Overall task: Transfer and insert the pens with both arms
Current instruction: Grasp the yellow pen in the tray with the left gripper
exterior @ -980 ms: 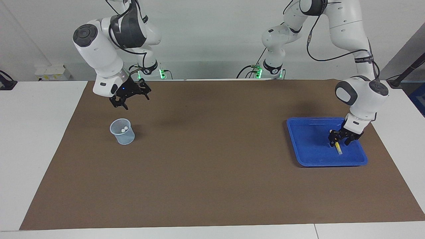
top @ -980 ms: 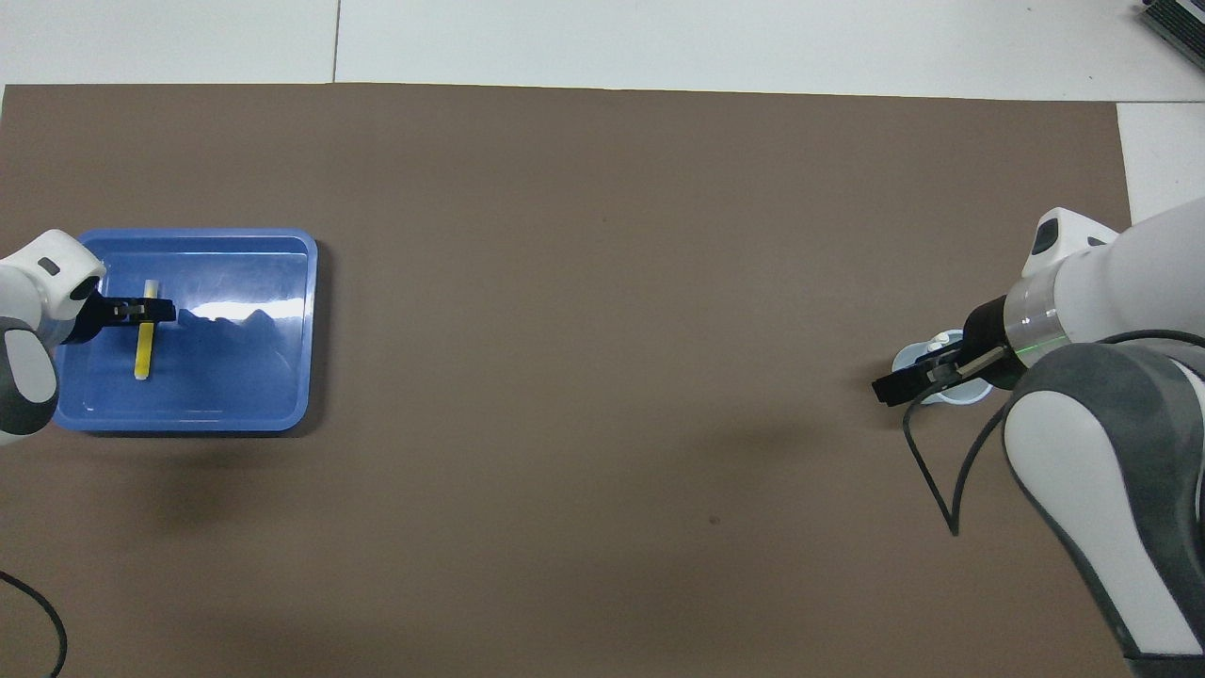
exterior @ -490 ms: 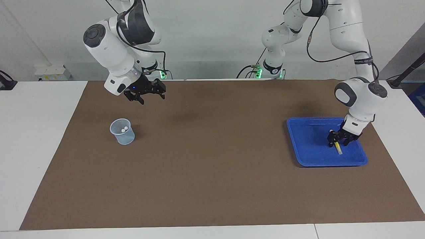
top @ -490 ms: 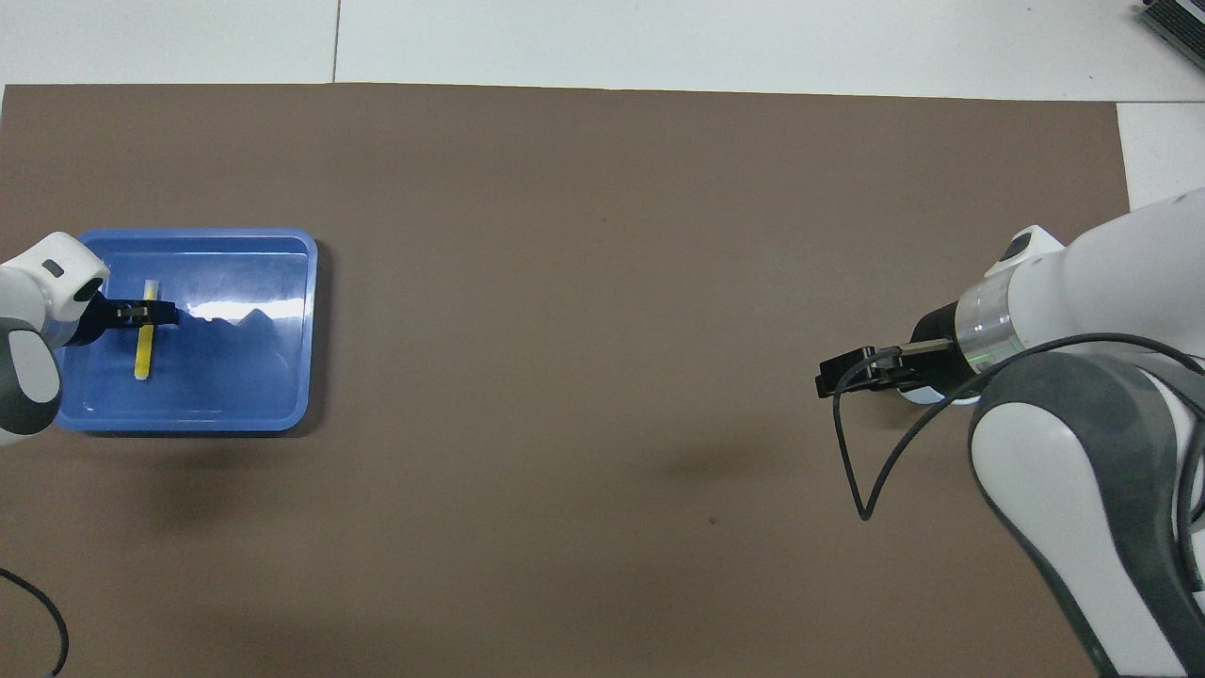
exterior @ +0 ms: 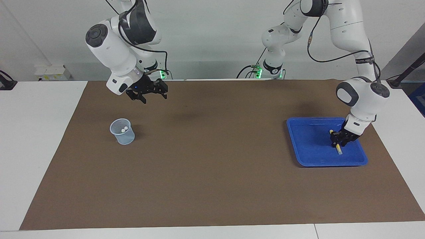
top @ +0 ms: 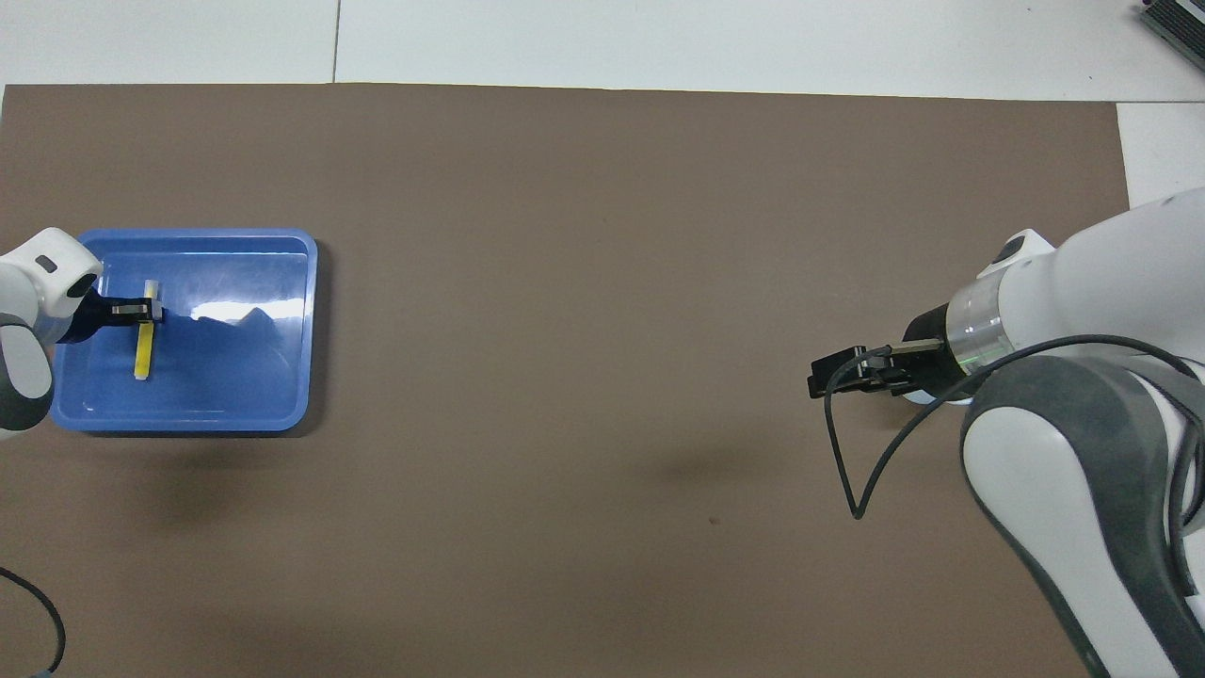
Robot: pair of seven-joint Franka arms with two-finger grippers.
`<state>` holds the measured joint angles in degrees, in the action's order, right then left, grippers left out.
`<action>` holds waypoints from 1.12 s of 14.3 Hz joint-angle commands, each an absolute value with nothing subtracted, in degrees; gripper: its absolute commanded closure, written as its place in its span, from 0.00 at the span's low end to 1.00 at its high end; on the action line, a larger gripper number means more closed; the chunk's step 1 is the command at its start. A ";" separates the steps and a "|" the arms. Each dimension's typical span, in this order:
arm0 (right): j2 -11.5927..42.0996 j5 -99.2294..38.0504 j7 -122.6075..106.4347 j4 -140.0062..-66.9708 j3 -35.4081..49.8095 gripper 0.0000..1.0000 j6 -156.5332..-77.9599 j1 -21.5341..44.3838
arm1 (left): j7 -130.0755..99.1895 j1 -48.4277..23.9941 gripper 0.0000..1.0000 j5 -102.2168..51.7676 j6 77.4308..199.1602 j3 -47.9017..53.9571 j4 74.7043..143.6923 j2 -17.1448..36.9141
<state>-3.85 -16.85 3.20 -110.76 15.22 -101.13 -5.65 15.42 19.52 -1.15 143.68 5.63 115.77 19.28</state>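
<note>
The left gripper (exterior: 339,143) is lowered into the blue tray (exterior: 308,146), which sits on the brown mat (exterior: 212,172) near the left arm's end of the bench (exterior: 40,132). Its fingers are closing around the yellow pen (exterior: 338,148), which lies on the tray floor. The right gripper (exterior: 150,96) hangs in the air over the mat, near the bench edge closest to the robots; its fingers are spread and it carries nothing. A translucent cup (exterior: 123,131) stands toward the right arm's end of the bench, holding two pens; only their whitish cap ends are visible.
</note>
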 commanded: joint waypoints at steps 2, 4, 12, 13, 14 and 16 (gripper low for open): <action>-3.87 -18.98 6.33 -110.48 15.38 0.00 -101.51 -5.01 | 15.82 20.21 1.00 0.35 142.82 5.45 115.40 19.95; -3.87 -19.25 6.42 -110.57 15.38 0.00 -101.60 -5.01 | 15.73 20.13 1.00 0.35 142.74 5.54 115.40 19.95; -4.04 -20.39 6.76 -110.83 15.38 0.00 -101.60 -5.01 | 8.46 19.07 1.00 -0.35 128.43 5.89 106.27 19.52; -4.04 -20.48 7.64 -110.83 15.38 0.00 -101.69 -5.01 | 6.26 18.99 1.00 -0.79 126.67 6.15 105.39 19.16; -4.13 -20.48 8.52 -110.83 15.38 0.00 -101.69 -5.01 | 4.15 18.98 1.00 -2.18 125.17 6.33 104.68 18.73; -4.04 -20.48 9.66 -110.83 15.47 0.00 -102.21 -5.01 | -0.24 18.20 1.00 -7.09 123.49 6.24 104.33 16.97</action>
<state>-3.85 -19.06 7.98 -110.74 15.22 -101.40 -4.70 3.83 19.06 -3.64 126.20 6.54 104.87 18.79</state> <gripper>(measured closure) 0.000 0.837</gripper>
